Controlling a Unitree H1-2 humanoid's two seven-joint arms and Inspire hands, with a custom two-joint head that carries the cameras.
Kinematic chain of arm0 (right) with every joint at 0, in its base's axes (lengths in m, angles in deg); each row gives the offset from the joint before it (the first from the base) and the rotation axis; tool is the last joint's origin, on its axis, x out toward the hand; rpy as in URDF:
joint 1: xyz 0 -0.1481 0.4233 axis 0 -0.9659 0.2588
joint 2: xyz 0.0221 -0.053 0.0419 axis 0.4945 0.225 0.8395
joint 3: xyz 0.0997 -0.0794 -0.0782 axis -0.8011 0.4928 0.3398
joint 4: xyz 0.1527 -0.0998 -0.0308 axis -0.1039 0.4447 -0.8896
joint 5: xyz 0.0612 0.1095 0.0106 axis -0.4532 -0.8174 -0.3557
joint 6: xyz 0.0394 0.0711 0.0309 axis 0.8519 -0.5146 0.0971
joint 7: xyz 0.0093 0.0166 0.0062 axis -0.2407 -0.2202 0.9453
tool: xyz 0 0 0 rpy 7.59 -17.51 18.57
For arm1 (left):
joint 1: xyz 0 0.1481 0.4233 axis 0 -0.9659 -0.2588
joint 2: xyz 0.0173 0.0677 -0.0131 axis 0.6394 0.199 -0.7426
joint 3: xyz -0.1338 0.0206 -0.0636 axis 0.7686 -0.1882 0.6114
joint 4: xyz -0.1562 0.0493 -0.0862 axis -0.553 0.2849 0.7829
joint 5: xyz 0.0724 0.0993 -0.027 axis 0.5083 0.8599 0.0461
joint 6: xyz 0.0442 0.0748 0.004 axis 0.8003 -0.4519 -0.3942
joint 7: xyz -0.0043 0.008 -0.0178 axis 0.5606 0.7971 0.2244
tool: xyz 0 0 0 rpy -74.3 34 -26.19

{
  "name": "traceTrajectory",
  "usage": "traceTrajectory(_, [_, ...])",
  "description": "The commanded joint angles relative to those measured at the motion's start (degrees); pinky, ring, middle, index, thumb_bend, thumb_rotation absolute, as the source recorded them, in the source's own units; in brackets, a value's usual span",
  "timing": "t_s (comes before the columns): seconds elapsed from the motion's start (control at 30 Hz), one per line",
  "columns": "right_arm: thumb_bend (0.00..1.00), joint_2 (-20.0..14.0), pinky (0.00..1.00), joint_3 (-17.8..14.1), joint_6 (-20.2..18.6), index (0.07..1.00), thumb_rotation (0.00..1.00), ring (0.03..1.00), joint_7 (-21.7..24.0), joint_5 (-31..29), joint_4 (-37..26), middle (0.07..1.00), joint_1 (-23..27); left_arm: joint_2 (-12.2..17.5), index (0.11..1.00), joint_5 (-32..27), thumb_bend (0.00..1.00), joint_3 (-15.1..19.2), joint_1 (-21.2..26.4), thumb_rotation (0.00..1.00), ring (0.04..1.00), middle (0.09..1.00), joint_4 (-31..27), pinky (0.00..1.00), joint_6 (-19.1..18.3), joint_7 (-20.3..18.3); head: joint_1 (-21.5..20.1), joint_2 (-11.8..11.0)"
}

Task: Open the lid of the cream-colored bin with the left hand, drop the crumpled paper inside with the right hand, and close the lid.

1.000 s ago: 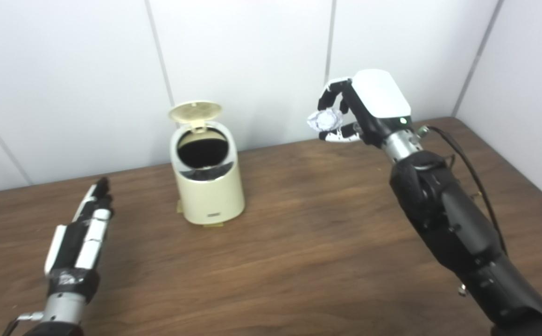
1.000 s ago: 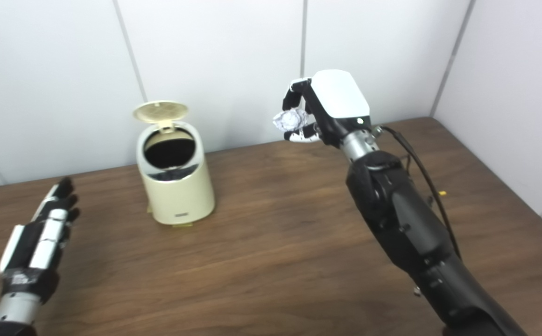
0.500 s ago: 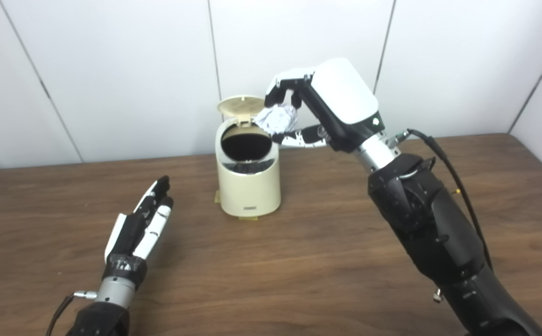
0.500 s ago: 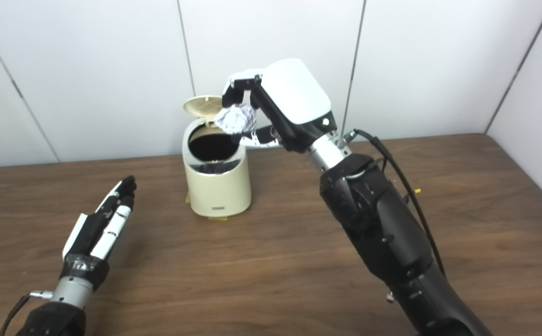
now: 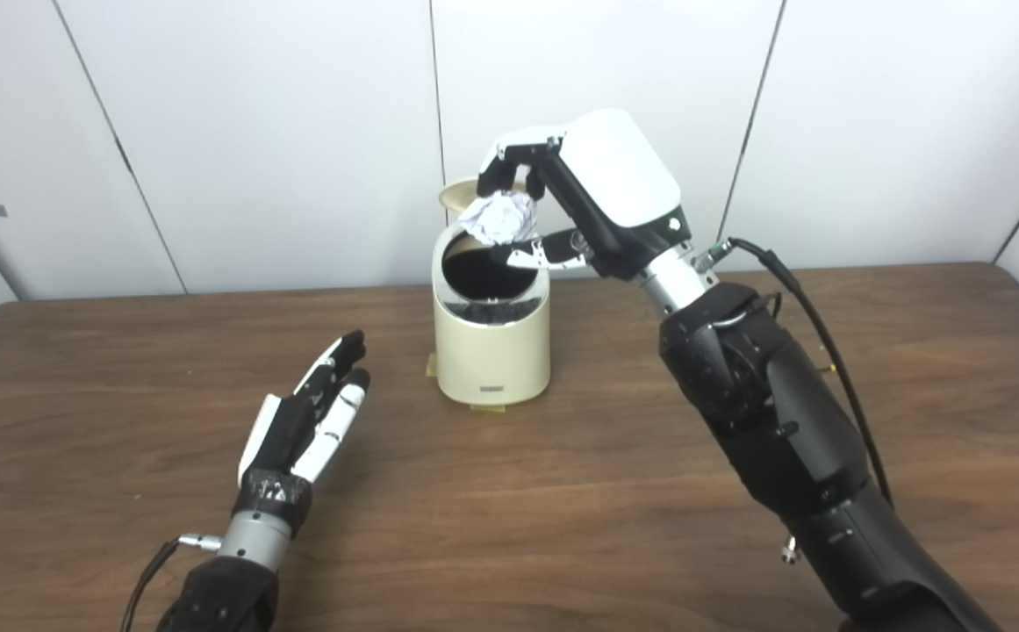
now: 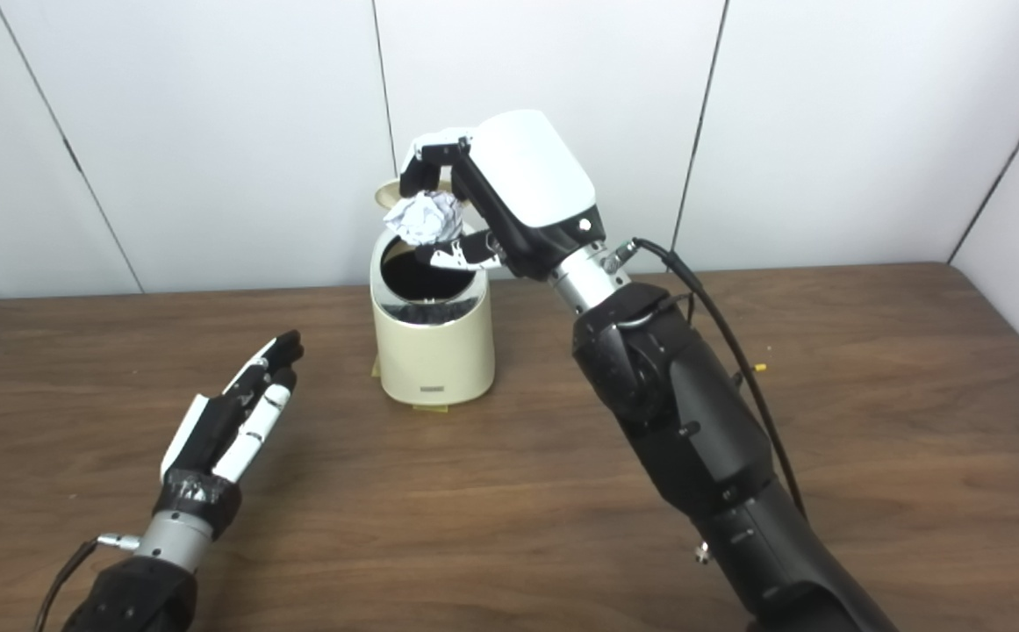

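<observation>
Pinching a crumpled ball of white paper (image 5: 498, 219) between fingers and thumb, the right hand (image 5: 581, 195), black-fingered with a glossy white back shell, hangs over the rear right of the bin's mouth. The paper sits just above the rim, not yet inside.

Below it stands the small cream-colored cylindrical plastic bin (image 5: 492, 332) on the dark wood-grain table (image 5: 562, 491). Its round lid (image 6: 389, 189) is swung up and back behind the opening, mostly hidden by the hand and paper; the inside looks dark. A tiny label sits low on the bin's front, too small to read. A green light glows on the right hand near the wrist.

Well apart to the front left, the left hand (image 5: 309, 424) rests low over the table, fingers stretched out nearly straight and slightly spread, holding nothing, pointing toward the bin. Dark tape wraps its wrist.
</observation>
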Motion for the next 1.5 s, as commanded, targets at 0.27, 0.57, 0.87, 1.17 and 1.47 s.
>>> traceTrajectory(0.27, [0.50,-0.53,0.33,1.18,2.19,0.519,0.00,0.390,-3.43,1.44,5.25,0.516,3.81,-0.95,0.964,0.52,0.45,-0.07,1.02,0.70,1.000,0.947,-1.04,1.00,2.26,1.01,-0.36,0.39])
traceTrajectory(0.57, [0.50,-0.86,0.35,2.89,1.47,0.524,0.00,0.384,-2.20,3.77,8.32,0.507,4.21,-1.31,0.969,0.65,0.45,-0.17,0.95,0.71,0.996,0.950,-1.46,1.00,2.21,1.33,-0.34,0.79])
traceTrajectory(0.87, [0.49,-0.26,0.30,4.59,-1.87,0.541,0.00,0.411,0.31,6.23,8.14,0.532,3.83,-1.43,0.967,0.63,0.46,-0.35,0.96,0.71,0.999,0.947,-2.47,1.00,1.12,1.83,-0.36,1.54])
traceTrajectory(1.17, [0.52,-0.16,0.20,4.05,-2.09,0.526,0.01,0.309,-0.01,5.00,7.81,0.418,3.85,-1.72,0.949,1.41,0.49,-0.86,1.18,0.69,0.994,0.934,-2.76,1.00,0.46,2.43,-0.04,2.01])
traceTrajectory(1.47, [0.53,-0.76,0.40,3.99,-3.11,0.495,0.09,0.511,0.48,5.42,6.85,0.521,3.81,-1.84,0.927,1.51,0.49,-0.85,1.14,0.69,0.991,0.933,-2.66,1.00,0.62,2.33,0.30,2.24])
